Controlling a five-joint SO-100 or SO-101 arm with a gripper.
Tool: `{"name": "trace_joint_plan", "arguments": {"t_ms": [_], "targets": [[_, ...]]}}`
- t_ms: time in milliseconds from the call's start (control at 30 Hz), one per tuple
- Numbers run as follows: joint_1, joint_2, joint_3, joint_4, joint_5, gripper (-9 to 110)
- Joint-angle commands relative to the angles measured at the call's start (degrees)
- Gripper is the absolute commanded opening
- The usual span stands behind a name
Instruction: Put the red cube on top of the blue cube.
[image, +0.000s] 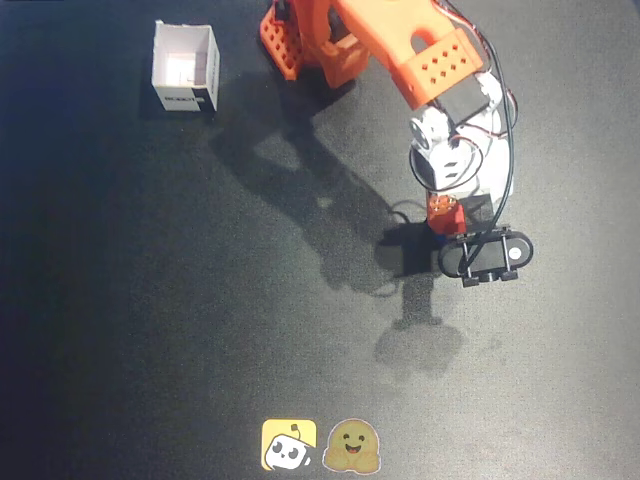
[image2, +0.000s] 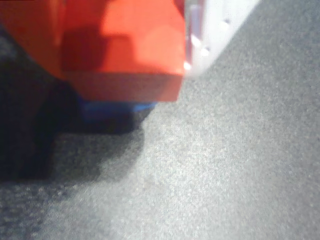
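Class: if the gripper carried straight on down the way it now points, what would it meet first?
Most likely the blue cube. The gripper holds the red cube right above it, so the red cube's underside would meet it first. Whether they already touch is unclear.

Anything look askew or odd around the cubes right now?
Nothing stands out. In the wrist view the red cube sits above the blue cube, held between the gripper fingers. The white box stands upright, far off.
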Motion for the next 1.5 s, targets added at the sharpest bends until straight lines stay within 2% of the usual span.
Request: {"name": "trace_joint_plan", "arguments": {"t_ms": [0, 867, 1467], "targets": [[-0.53, 0.00, -2.72, -0.44, 0.62, 7], [1.32, 2.72, -3.52, 2.81, -9.76, 7], [2.02, 4.66, -5.54, 6.77, -0.18, 7]]}}
